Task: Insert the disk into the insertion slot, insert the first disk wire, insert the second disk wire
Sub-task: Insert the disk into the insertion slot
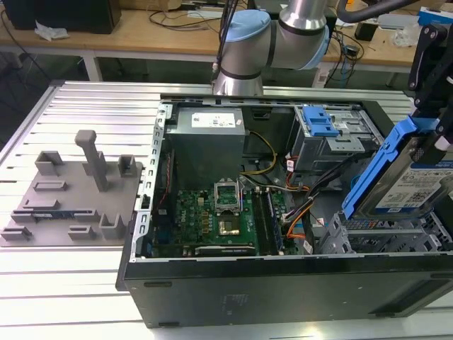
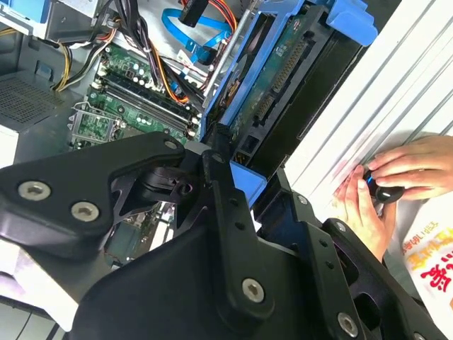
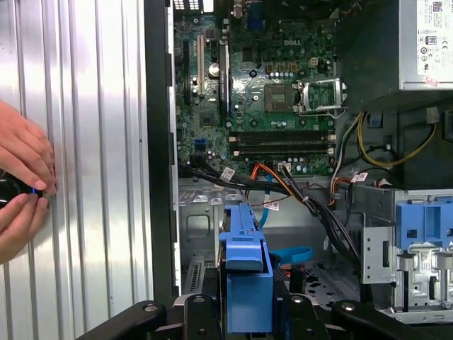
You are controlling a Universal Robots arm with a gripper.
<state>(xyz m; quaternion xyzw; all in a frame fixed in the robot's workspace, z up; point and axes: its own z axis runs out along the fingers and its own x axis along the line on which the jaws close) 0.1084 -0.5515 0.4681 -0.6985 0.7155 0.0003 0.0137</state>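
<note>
The tool (image 1: 430, 138) is clenched on the disk (image 1: 407, 188), which hangs tilted in its grip, just above the insertion slot (image 1: 357, 239) beneath the tool. To seat it well, I'd level the blue caddy with the bay's mouth, keep its edges square to the cage, and stay clear of the orange wires (image 1: 296, 216) off to one side

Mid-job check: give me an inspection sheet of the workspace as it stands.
Surface: ribbed metal table with the open PC case on it.
Job's things: disk tilted above the slot, not yet in.
Clutter: grey fixture plate at the exterior view's left.
Grippers: hand shut on the disk's blue caddy.
Cables: orange, black and yellow wires loose inside the case; blue cable by the cage.
Surroundings: person's hands on the table beside the case; workbench behind.
</note>
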